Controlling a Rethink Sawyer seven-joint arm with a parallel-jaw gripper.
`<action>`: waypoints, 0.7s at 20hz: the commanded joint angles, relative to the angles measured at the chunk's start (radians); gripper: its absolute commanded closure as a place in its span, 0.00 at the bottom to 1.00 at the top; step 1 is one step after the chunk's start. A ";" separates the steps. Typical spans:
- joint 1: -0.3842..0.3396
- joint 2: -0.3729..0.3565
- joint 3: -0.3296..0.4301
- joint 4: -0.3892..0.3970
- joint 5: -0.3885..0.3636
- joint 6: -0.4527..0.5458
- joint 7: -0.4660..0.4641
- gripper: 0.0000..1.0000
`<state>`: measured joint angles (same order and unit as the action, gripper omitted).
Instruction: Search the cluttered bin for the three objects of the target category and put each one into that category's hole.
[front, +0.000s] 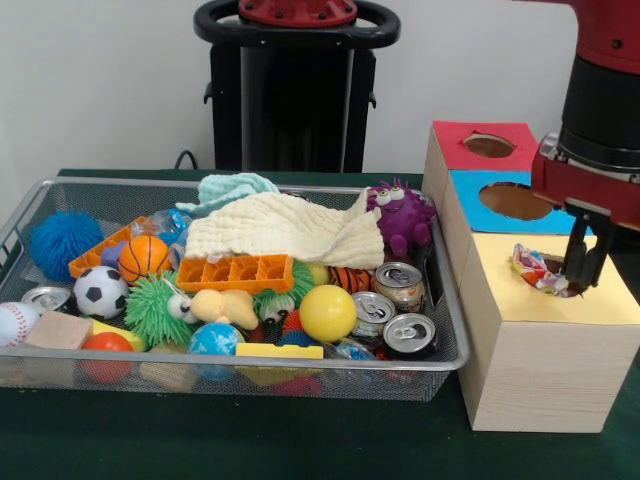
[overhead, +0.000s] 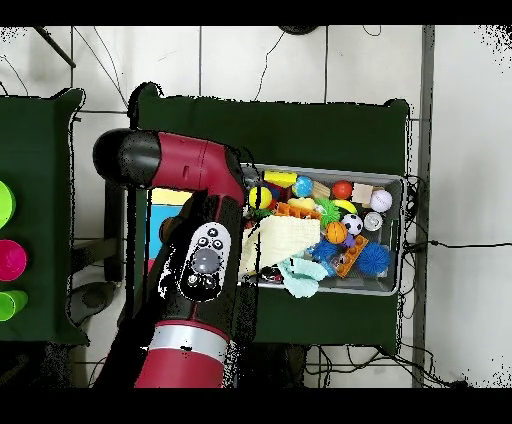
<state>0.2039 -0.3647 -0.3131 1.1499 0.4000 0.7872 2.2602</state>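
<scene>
The gripper (front: 578, 272) hangs over the hole in the yellow box (front: 550, 330), its dark fingers reaching down to the hole's rim, where a wrapper (front: 532, 268) printed in bright colours sits half in the opening. The arm stands there, by this reading, because that hole belongs to the wrapper's category and the drop is under way. Whether the fingers grip the wrapper or have let it go cannot be told; they touch or nearly touch it, and the gap between them is not clear. The blue box (front: 510, 203) and red box (front: 485, 146) behind have empty holes. The bin (front: 452, 352) lies just beside the boxes, heaped with balls, cans (front: 398, 310), an orange tray (front: 236, 272), a purple toy (front: 400, 215) and a cream cloth (front: 285, 230) spread over the middle, which may hide further wrappers; none shows plainly. In the overhead view the arm (overhead: 195, 250) covers part of the boxes. No writing or brand can be read on the cans or wrapper.
</scene>
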 joint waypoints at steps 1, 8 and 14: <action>-0.016 0.062 0.059 0.035 -0.035 -0.020 0.130 1.00; -0.014 0.078 0.032 0.009 -0.051 0.020 0.124 1.00; -0.022 0.072 0.018 0.034 -0.064 0.018 0.102 1.00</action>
<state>0.2054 -0.3276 -0.3245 1.1455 0.4002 0.7850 2.2602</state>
